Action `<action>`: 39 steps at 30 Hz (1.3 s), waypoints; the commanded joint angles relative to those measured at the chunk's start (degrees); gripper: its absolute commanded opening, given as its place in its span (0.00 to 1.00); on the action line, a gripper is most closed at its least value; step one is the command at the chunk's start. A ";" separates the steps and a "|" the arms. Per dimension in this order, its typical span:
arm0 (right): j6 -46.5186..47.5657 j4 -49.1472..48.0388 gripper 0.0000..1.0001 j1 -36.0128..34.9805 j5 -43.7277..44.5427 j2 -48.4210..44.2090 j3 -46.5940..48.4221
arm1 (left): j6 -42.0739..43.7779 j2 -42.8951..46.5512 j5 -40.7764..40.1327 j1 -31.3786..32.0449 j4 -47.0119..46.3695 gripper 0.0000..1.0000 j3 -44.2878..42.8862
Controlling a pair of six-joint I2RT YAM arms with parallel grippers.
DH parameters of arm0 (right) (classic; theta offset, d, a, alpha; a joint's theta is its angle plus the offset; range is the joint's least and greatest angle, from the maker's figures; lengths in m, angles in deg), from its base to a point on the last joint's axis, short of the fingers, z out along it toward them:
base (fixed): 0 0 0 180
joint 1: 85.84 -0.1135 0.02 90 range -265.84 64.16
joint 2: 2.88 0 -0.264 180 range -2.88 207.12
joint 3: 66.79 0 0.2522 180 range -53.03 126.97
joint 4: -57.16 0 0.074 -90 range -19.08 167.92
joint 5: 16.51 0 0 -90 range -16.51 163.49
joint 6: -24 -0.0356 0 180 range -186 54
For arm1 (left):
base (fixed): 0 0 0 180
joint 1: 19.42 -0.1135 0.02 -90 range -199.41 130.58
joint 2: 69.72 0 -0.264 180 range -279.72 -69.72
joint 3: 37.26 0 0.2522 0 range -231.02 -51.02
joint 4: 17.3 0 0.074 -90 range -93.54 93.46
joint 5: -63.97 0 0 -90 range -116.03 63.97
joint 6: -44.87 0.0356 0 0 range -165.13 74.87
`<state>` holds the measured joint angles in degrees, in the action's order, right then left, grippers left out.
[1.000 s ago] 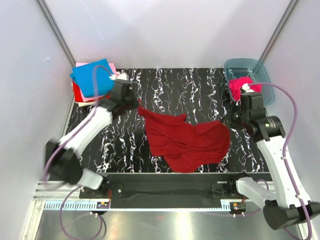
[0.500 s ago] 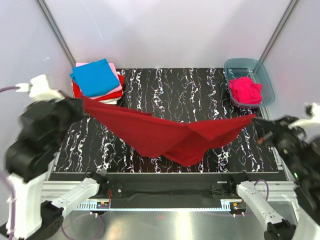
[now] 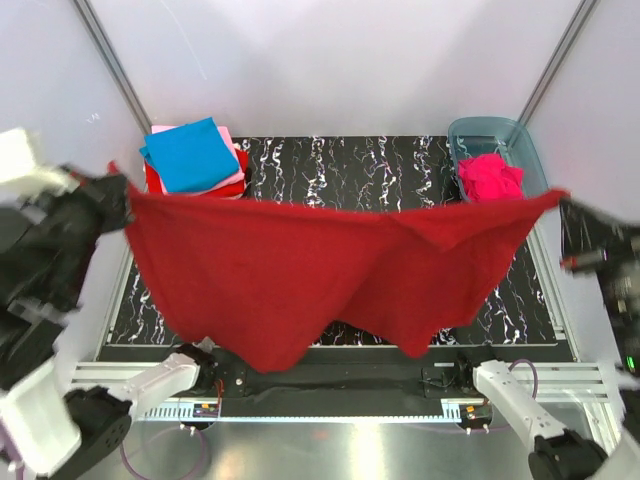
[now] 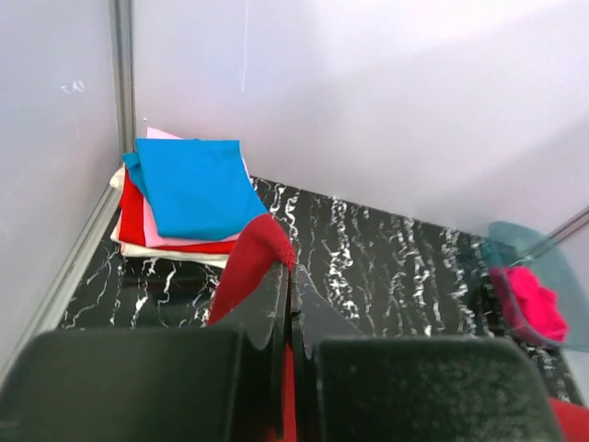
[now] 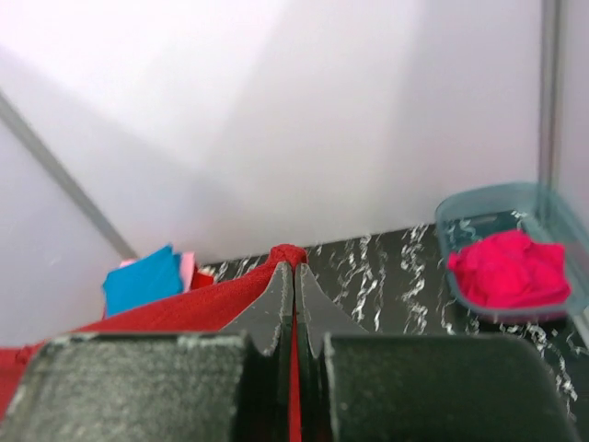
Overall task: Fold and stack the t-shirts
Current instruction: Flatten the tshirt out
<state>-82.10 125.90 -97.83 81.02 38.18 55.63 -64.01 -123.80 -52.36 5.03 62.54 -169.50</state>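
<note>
A large dark red t-shirt (image 3: 300, 270) hangs stretched between my two grippers, high above the table. My left gripper (image 3: 118, 187) is shut on its left corner, seen pinched in the left wrist view (image 4: 293, 276). My right gripper (image 3: 562, 200) is shut on its right corner, seen pinched in the right wrist view (image 5: 294, 272). A stack of folded shirts with a bright blue shirt (image 3: 188, 155) on top lies at the far left. A hot pink shirt (image 3: 490, 178) lies crumpled in the tub.
A translucent blue-grey tub (image 3: 500, 132) stands at the far right corner of the black marbled table (image 3: 380, 175). White walls and metal posts close in the sides and back.
Both arms have risen and spread apart, lifting the dark red shirt off the table. It now hangs as a wide sheet, where a second ago it lay crumpled.
</note>
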 commanded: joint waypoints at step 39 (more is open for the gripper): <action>-8.42 -17.54 1.00 -2.95 -9.55 48.70 -31.65 | -5.47 -15.01 12.61 -6.61 -19.83 0.99 50.75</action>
<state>-87.87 109.36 -98.79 73.52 91.64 28.92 -67.61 -141.14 -40.44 -1.81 47.92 -126.55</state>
